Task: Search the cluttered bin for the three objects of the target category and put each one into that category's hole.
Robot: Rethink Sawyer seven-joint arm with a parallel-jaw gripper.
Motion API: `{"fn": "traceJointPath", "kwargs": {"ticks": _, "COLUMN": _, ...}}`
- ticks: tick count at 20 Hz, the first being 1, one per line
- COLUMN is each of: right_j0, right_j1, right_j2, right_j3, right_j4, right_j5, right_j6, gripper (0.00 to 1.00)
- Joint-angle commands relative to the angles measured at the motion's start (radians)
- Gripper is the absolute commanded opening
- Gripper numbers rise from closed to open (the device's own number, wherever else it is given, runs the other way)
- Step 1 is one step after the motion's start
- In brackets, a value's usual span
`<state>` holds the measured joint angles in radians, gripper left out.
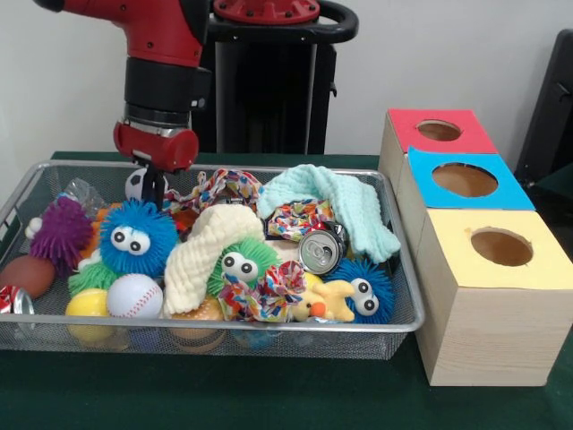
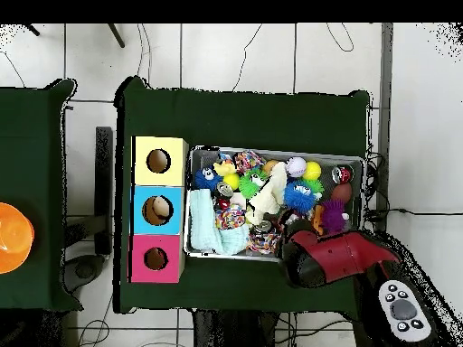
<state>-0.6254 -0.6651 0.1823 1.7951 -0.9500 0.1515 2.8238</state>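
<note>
The red and black arm's claw (image 1: 158,186) hangs low at the back of the silver wire-mesh bin (image 1: 27,193), its tip down among the toys; whether it is parted or closed on anything cannot be told, since the tip is dark and partly hidden. Just behind it sits a small black-and-white football (image 1: 134,183), and directly in front a shaggy blue ball with googly eyes (image 1: 136,236). Beside that, away from the boxes, lies a purple spiky ball (image 1: 61,234); lower down are a white baseball (image 1: 135,296) and a yellow ball (image 1: 87,304).

The target category is not shown, so the likely candidates are only a guess: the balls cluster around the claw. To do this step well, the claw should descend squarely over one rounded toy, clear of the cream knitted cloth (image 1: 210,246), and lift straight up so nothing drags along.

Well off to the side stand three wooden boxes with round holes, topped red (image 1: 472,134), blue (image 1: 510,189) and yellow (image 1: 452,227).

No writing is legible; the silver drink can (image 1: 320,250) shows only its top.
</note>
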Motion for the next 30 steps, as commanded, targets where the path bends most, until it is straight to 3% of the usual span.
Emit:
{"fn": "traceJointPath", "kwargs": {"ticks": 1, "right_j0": -0.021, "right_j1": -0.098, "right_j2": 0.166, "right_j3": 0.114, "right_j4": 0.077, "right_j5": 0.149, "right_j6": -0.218, "gripper": 0.0}}
{"fn": "traceJointPath", "kwargs": {"ticks": 12, "right_j0": -0.019, "right_j1": -0.153, "right_j2": 0.208, "right_j3": 0.15, "right_j4": 0.128, "right_j5": 0.202, "right_j6": -0.202, "gripper": 0.0}}
{"fn": "traceJointPath", "kwargs": {"ticks": 25, "right_j0": -0.016, "right_j1": -0.167, "right_j2": 0.214, "right_j3": 0.164, "right_j4": 0.146, "right_j5": 0.22, "right_j6": -0.19, "gripper": 0.0}}
{"fn": "traceJointPath", "kwargs": {"ticks": 26, "right_j0": -0.017, "right_j1": -0.167, "right_j2": 0.215, "right_j3": 0.166, "right_j4": 0.148, "right_j5": 0.223, "right_j6": -0.188, "gripper": 1.0}}
{"fn": "traceJointPath", "kwargs": {"ticks": 30, "right_j0": -0.016, "right_j1": -0.167, "right_j2": 0.214, "right_j3": 0.167, "right_j4": 0.149, "right_j5": 0.22, "right_j6": -0.184, "gripper": 1.0}}
